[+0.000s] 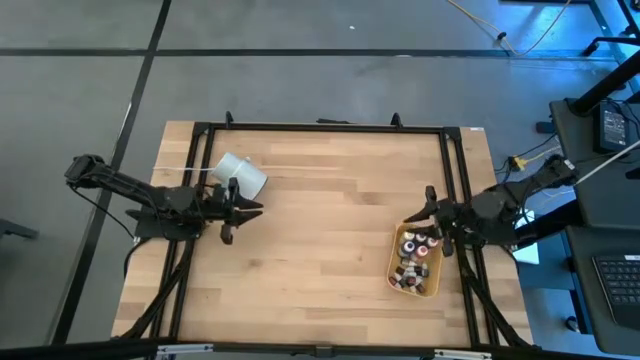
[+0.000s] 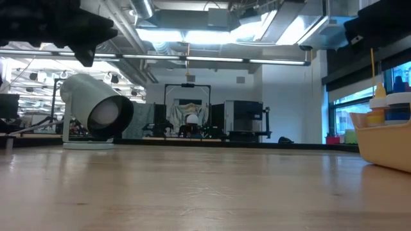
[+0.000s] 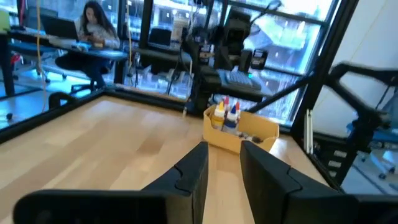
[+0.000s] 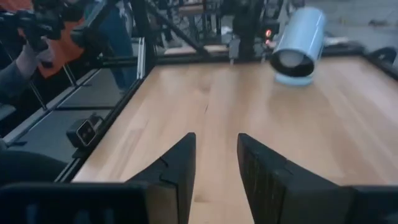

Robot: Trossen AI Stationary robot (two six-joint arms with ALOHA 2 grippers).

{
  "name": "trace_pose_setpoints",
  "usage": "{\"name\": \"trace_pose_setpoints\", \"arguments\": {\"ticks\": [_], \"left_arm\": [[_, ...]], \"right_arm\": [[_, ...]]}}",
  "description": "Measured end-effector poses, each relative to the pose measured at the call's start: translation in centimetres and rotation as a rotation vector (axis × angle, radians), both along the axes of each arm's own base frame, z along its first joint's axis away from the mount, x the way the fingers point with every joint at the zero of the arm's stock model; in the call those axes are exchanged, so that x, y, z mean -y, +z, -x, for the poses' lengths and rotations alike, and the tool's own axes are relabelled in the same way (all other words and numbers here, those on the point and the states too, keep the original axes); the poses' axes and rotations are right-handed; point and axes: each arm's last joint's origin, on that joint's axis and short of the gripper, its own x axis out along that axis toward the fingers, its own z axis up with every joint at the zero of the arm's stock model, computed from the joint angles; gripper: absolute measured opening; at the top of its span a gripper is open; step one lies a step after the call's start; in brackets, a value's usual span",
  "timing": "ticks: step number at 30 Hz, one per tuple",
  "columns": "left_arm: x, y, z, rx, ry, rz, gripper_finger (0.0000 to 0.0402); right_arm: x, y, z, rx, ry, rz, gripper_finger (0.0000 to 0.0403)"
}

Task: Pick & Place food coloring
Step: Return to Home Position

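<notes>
Though half hidden behind tray wall [image 3: 231, 140], food coloring bottles [image 3: 219, 114]; left gripper [image 3: 222, 152], right gripper [image 4: 216, 142] both apart.

- A bin [image 1: 392, 268] sits on the right side of the table [image 1: 320, 240] (toward the near edge).
- Bottles [image 1: 415, 258] lie heaped inside the bin.
- A cylinder [image 1: 243, 174] stands tilted on a round base at the table's left, farther back, well apart from the bin.
- The left gripper [image 1: 252, 208] hangs just beside the cylinder.
- The right gripper [image 1: 432, 213] is at the bin's far end.
</notes>
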Motion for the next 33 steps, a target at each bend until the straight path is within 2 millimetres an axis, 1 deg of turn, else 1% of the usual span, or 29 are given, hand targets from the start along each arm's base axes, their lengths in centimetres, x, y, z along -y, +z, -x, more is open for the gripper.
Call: {"name": "trace_pose_setpoints", "arguments": {"ticks": [6,9,12,16,19,24,28,31,33], "left_arm": [[-0.7,-0.9,1.4,0.077,0.015,0.02,0.0087],[-1.1,-1.5,1.8,0.106,0.02,0.023,0.0087],[-1.4,-1.6,2.1,0.105,0.029,0.038,0.0086],[-2.0,-1.6,2.4,0.107,0.066,0.038,0.0086],[-2.3,-1.6,2.6,0.117,0.041,0.031,0.0086],[-2.9,-1.5,3.1,0.139,0.047,0.011,0.0087],[-3.3,-1.8,3.3,0.11,0.07,0.021,0.0088],[-3.4,-1.8,3.4,0.111,0.067,0.012,0.0087],[-3.5,-1.9,3.5,0.109,0.078,-0.004,0.0087]], "right_arm": [[1.5,0.2,1.2,0.102,-0.016,0.019,0.0119],[2.0,-0.4,1.5,0.118,-0.025,0.022,0.0119],[2.4,-1.0,1.7,0.132,-0.033,0.005,0.012],[2.8,-2.3,1.5,0.147,-0.066,0.006,0.012],[3.1,-2.8,1.5,0.168,-0.08,0.037,0.012],[3.4,-2.2,2.4,0.263,-0.035,0.052,0.012],[3.6,-2.4,2.2,0.251,-0.071,0.055,0.012],[3.8,-3.3,1.9,0.239,-0.096,0.054,0.012],[4.0,-3.7,1.7,0.264,-0.116,0.056,0.012]]}}
